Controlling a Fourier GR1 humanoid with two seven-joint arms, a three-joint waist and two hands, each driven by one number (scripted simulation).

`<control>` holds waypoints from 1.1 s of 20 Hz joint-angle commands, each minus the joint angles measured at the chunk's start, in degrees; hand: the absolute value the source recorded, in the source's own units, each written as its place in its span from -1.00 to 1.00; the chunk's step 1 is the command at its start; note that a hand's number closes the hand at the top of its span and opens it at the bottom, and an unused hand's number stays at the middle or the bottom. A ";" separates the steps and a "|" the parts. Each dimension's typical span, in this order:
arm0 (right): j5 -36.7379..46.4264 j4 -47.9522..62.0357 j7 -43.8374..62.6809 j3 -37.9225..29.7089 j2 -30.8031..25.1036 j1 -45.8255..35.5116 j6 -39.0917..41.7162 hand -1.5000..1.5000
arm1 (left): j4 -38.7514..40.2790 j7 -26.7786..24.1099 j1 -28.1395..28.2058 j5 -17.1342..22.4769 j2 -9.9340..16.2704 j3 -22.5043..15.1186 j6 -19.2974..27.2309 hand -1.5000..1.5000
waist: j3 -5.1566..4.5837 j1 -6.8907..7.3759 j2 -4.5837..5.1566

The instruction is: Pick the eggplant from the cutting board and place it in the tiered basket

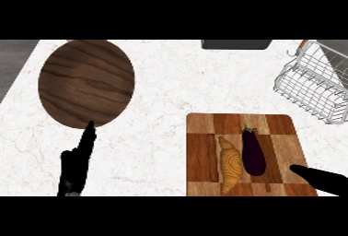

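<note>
Nearest, the left hand (76,163) rests at the lower left with its fingers straight and pointing away, holding nothing, its tip just touching the edge of a dark round wooden plate (86,83). At the lower right the right hand (321,179) lies over the near right corner of the cutting board (201,152), fingers extended toward the eggplant (253,153) but apart from it, empty. The eggplant lies lengthwise near-to-far on the board, stem end pointing away, beside a croissant (229,164). Farthest right stands the wire basket (315,83).
</note>
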 commanded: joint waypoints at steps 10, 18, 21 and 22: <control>14.92 -3.78 37.15 11.78 -4.77 -14.75 21.50 -1.00 | 0.31 -0.85 0.32 -0.80 -0.36 -0.46 -0.75 0.00 | 0.21 2.35 0.12; 20.90 8.05 37.63 16.79 5.13 -21.82 29.82 -1.00 | 0.37 1.98 -2.79 -1.36 -0.62 -0.57 -0.76 0.00 | 0.19 2.35 0.26; 21.52 12.39 37.64 17.84 7.91 -21.30 32.17 -1.00 | 1.82 0.00 -1.69 -0.80 -1.04 -0.09 -1.25 0.00 | 0.17 1.81 0.22; 21.39 13.77 37.64 16.85 8.53 -22.21 33.06 -1.00 | 1.14 0.49 -1.59 -0.46 -1.62 0.02 -0.81 0.00 | 0.21 1.73 0.13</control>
